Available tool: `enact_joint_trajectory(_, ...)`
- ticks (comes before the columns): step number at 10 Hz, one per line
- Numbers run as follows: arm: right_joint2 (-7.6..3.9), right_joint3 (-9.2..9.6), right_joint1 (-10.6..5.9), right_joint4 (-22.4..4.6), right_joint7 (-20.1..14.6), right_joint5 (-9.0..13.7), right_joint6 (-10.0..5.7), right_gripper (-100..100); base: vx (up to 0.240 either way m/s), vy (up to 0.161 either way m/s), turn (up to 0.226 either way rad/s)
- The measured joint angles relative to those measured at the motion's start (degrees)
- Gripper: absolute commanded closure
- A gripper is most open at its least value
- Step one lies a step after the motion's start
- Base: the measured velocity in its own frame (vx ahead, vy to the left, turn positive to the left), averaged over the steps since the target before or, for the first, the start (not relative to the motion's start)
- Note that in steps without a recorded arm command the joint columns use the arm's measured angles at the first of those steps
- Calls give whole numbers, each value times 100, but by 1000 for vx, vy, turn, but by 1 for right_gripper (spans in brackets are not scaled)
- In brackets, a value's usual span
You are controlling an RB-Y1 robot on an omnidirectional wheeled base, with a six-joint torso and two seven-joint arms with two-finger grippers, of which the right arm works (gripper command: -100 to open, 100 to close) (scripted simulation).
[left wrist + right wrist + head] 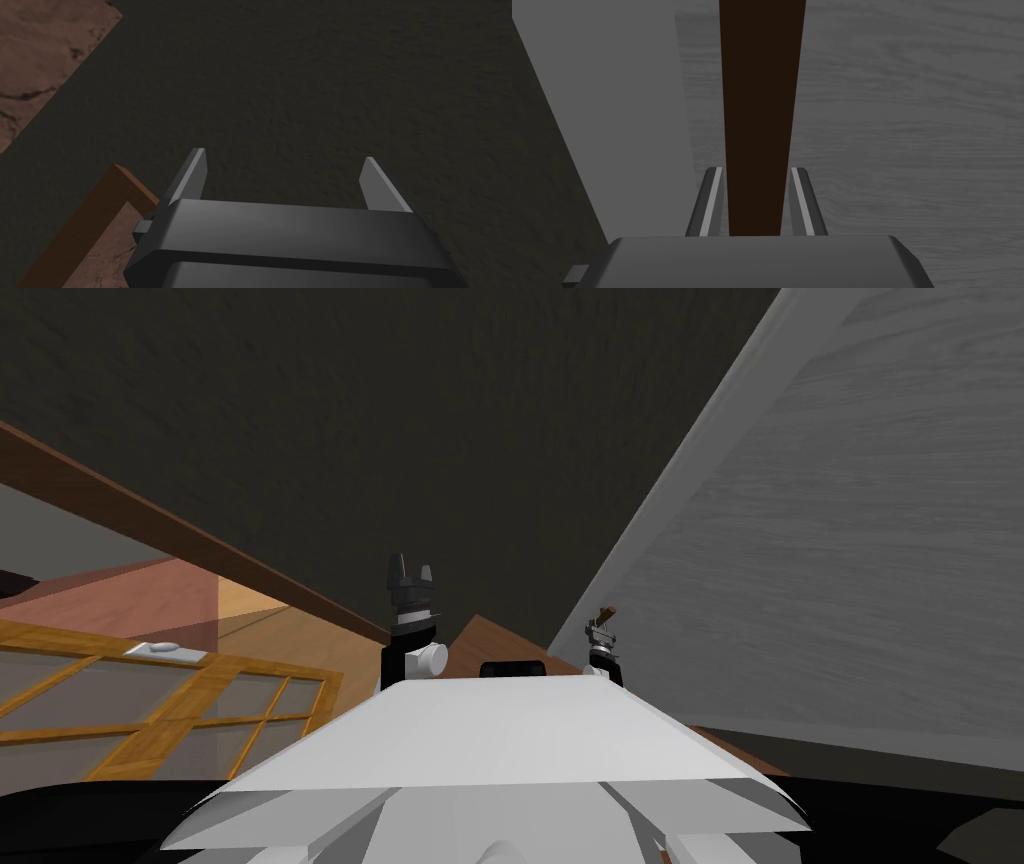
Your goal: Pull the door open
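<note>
Door (850, 538), grey, stands to the right, its brown handle (759, 100) gripped.
Right gripper (757, 172) clamps the handle between both fingers; left gripper (284, 156) hangs spread before a dark wall (300, 75).

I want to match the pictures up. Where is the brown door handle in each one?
Head view: the handle is a small brown stub at the right end effector, against the grey door.
Right wrist view: a long brown bar clamped between its fingers.
Left wrist view: the open left end effector faces dark wall.
Shared landmark: that dark wall.
</note>
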State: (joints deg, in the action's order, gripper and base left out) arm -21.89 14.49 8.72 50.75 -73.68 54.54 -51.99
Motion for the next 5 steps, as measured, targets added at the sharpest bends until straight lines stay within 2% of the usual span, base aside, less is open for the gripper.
enact_joint_trajectory(2,3,4,-3,2,2,-2,1,100,0,0,0)
enact_joint_trajectory(5,-61,63,24,87,-47,-39,-19,100,-157,-2,70)
